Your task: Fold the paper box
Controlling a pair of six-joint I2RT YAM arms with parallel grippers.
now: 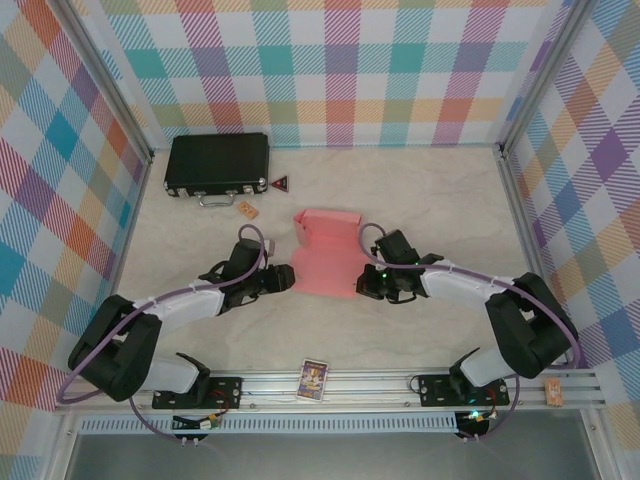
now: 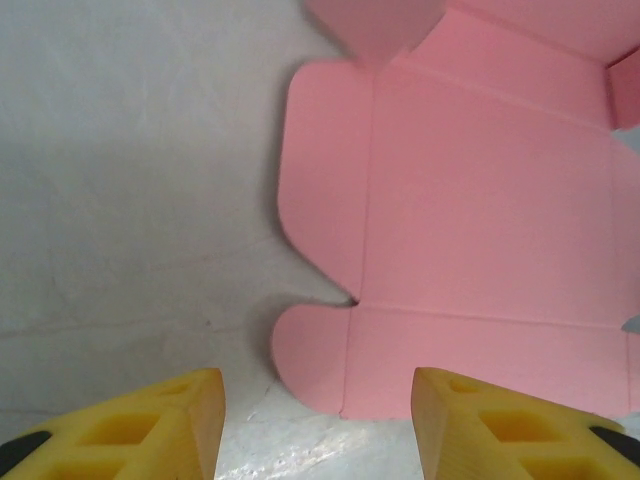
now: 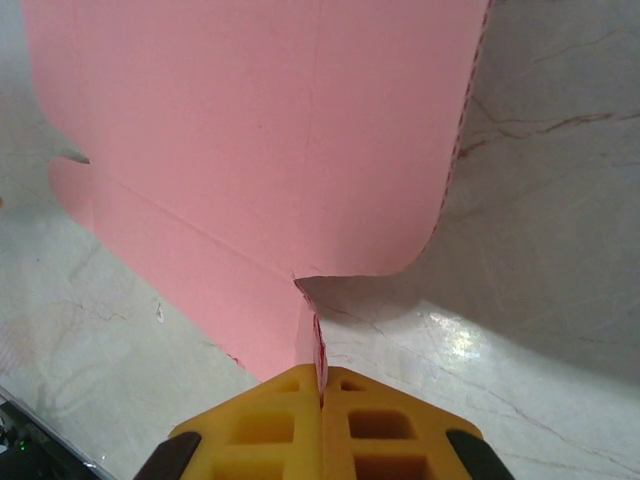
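Observation:
The paper box is a salmon-pink die-cut sheet lying mostly flat mid-table, with its far edge folded up. My left gripper sits at the sheet's left edge. In the left wrist view the left gripper stands open, its yellow fingers on either side of a rounded corner tab of the paper box, holding nothing. My right gripper is at the sheet's near right corner. The right wrist view shows the right gripper shut on a thin flap of the paper box, lifting that edge off the table.
A black hard case lies at the back left, with a small red triangle and a tan tag near it. A printed card rests on the front rail. Plaid walls close in three sides.

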